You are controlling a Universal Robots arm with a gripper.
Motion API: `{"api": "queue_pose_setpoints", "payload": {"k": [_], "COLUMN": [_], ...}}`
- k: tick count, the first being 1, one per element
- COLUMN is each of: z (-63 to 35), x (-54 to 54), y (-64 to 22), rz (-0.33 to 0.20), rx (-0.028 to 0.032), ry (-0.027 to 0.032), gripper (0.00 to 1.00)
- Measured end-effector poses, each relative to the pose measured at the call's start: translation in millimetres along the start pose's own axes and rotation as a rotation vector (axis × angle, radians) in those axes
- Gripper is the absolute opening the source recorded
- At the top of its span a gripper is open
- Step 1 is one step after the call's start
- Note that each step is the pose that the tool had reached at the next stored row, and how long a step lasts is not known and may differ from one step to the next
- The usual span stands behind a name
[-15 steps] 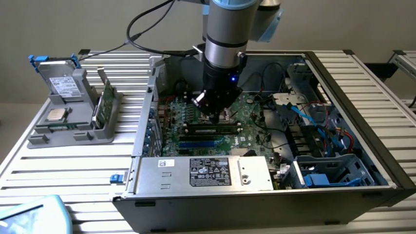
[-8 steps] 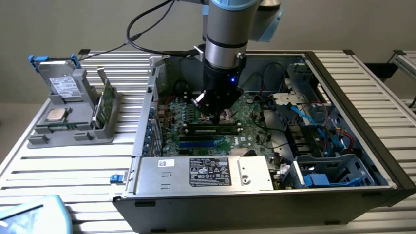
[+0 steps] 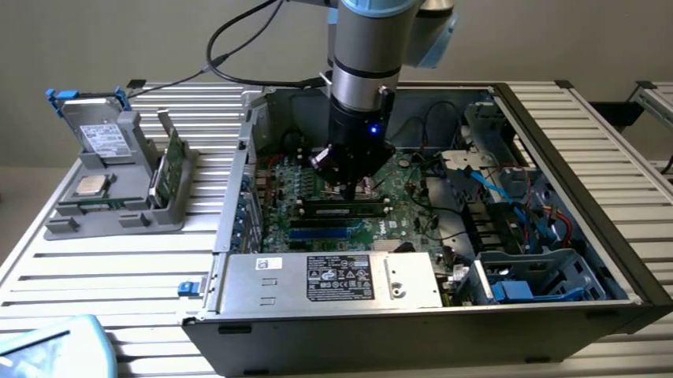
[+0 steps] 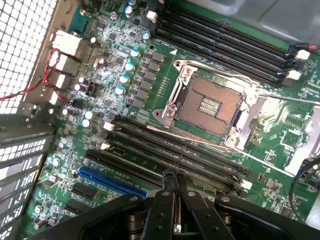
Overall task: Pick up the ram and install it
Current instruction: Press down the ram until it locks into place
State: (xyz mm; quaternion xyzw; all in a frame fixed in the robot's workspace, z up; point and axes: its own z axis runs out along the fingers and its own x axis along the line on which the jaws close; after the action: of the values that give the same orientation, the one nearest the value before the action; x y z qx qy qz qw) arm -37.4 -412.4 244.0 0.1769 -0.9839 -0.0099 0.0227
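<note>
I am holding the tool low inside the open computer case, its fingers pressed together and gripping nothing, tips just over the long black memory slots beside the empty processor socket. One ram stick is lying seated flat in a slot on the motherboard directly below the tool, and another green stick is standing upright in the grey holder on the bench, toward the exterior view's left.

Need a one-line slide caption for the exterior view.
Robot arm's gripper, jaws shut, pressing down at a RAM stick in a motherboard slot inside the open PC case.
</note>
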Motion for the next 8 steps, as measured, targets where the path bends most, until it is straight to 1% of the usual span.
{"api": "queue_pose_setpoints", "payload": {"k": [8], "z": [0.0], "x": [0.0], "y": [0.0], "rz": [0.113], "rx": [-0.0044], "ry": [-0.0036], "gripper": [0.11]}}
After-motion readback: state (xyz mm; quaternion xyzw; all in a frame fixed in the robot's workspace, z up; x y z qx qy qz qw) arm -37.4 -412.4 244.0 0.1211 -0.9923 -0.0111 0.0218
